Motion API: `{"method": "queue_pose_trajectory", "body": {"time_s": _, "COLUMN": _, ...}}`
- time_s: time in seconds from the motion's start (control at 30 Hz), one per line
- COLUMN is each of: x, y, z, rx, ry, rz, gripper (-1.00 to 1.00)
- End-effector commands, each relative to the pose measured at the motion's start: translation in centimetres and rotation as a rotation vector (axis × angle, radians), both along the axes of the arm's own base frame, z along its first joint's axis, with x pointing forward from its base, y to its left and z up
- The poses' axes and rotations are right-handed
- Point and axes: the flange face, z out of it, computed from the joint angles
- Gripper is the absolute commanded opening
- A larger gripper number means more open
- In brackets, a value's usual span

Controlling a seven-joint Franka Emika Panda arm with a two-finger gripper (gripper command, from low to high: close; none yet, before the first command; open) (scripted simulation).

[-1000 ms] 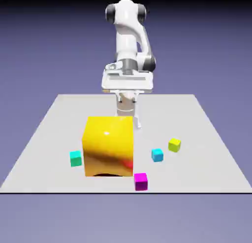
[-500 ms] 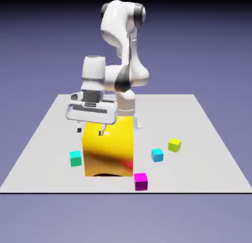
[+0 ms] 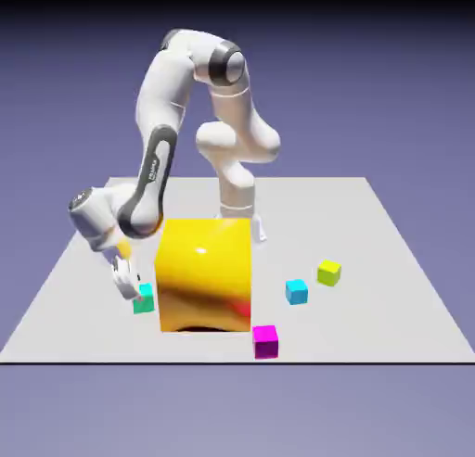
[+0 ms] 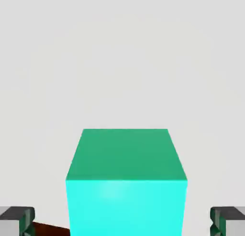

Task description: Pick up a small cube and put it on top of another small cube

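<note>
The gripper [image 4: 122, 220] is spread wide, its fingertips [image 4: 16, 219] straddling the teal cube [image 4: 125, 182] without touching it, lined up to close on opposite faces. That cube sits on the worktop [image 3: 83, 260] just beside the large yellow block [image 3: 205, 274], so the arm approaches from the open side.

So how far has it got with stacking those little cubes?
Nothing is stacked yet: all four small cubes sit apart on the table. The open end effector straddles the teal cube beside the big yellow block, not gripping. Closing, lifting and placing remain.
</note>
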Motion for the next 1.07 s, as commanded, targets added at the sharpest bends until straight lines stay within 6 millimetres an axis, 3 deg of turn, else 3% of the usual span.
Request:
{"method": "queue_pose_trajectory", "body": {"time_s": 0.0, "x": 0.0, "y": 0.0, "z": 0.0, "rx": 0.000, "ry": 0.000, "rz": 0.000, "gripper": -1.00}}
{"method": "queue_pose_trajectory", "body": {"time_s": 0.03, "x": 0.0, "y": 0.0, "z": 0.0, "rx": 0.000, "ry": 0.000, "rz": 0.000, "gripper": -1.00}}
{"method": "queue_pose_trajectory", "body": {"time_s": 0.17, "x": 0.5, "y": -1.7, "z": 6.5, "rx": 0.000, "ry": 0.000, "rz": 0.000, "gripper": -1.00}}
{"method": "queue_pose_trajectory", "body": {"time_s": 0.2, "x": 0.5, "y": -3.9, "z": 7.7, "rx": -0.034, "ry": -0.036, "rz": 0.011, "gripper": -1.00}}
{"method": "queue_pose_trajectory", "body": {"time_s": 0.3, "x": 6.0, "y": -3.1, "z": 10.1, "rx": -0.085, "ry": -0.095, "rz": 0.307, "gripper": -1.00}}
{"method": "queue_pose_trajectory", "body": {"time_s": 0.33, "x": 8.2, "y": -1.7, "z": 10.7, "rx": -0.093, "ry": -0.106, "rz": 0.423, "gripper": -1.00}}
{"method": "queue_pose_trajectory", "body": {"time_s": 0.47, "x": 16.7, "y": 9.9, "z": 12.0, "rx": -0.075, "ry": -0.104, "rz": 0.951, "gripper": -1.00}}
{"method": "queue_pose_trajectory", "body": {"time_s": 0.53, "x": 18.5, "y": 17.1, "z": 11.6, "rx": -0.042, "ry": -0.072, "rz": 1.153, "gripper": -1.00}}
{"method": "queue_pose_trajectory", "body": {"time_s": 0.63, "x": 19.4, "y": 28.0, "z": 11.2, "rx": -0.002, "ry": -0.018, "rz": 1.452, "gripper": -1.00}}
{"method": "queue_pose_trajectory", "body": {"time_s": 0.73, "x": 20.4, "y": 37.1, "z": 12.2, "rx": 0.000, "ry": 0.000, "rz": 1.802, "gripper": -1.00}}
{"method": "queue_pose_trajectory", "body": {"time_s": 0.77, "x": 20.4, "y": 37.1, "z": 12.2, "rx": 0.000, "ry": 0.000, "rz": 1.802, "gripper": -1.00}}
{"method": "queue_pose_trajectory", "body": {"time_s": 0.9, "x": 18.8, "y": 36.3, "z": 5.5, "rx": 0.000, "ry": 0.000, "rz": 1.802, "gripper": -1.00}}
{"method": "queue_pose_trajectory", "body": {"time_s": 0.93, "x": 18.8, "y": 36.3, "z": 5.5, "rx": 0.000, "ry": 0.000, "rz": 1.802, "gripper": 1.00}}
{"method": "queue_pose_trajectory", "body": {"time_s": 0.97, "x": 18.8, "y": 36.3, "z": 5.5, "rx": 0.000, "ry": 0.000, "rz": 1.802, "gripper": 1.00}}
{"method": "queue_pose_trajectory", "body": {"time_s": 1.03, "x": 19.8, "y": 36.7, "z": 9.1, "rx": -0.001, "ry": 0.001, "rz": 1.802, "gripper": 1.00}}
